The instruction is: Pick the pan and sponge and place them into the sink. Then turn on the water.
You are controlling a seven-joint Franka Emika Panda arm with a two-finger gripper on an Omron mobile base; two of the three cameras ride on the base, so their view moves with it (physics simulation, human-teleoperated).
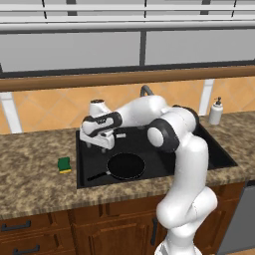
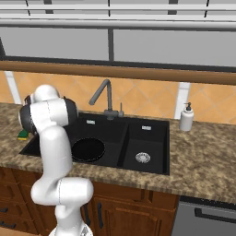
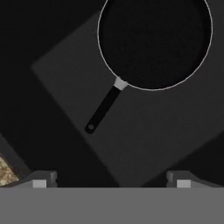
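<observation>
The round, matte-black pan (image 1: 126, 166) lies in the black sink's (image 1: 219, 154) large basin, thin handle outstretched. The claw (image 1: 106, 148) hangs above, spread and empty. The green-topped sponge (image 1: 64, 164) sits on the speckled stone counter (image 1: 35, 174).

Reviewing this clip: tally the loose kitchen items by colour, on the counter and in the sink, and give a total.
Black: 1, the pan lying in the large basin of the sink.
Green and yellow: 1, the sponge on the counter left of the sink.
White: 1, the soap dispenser.
Total: 3.
</observation>
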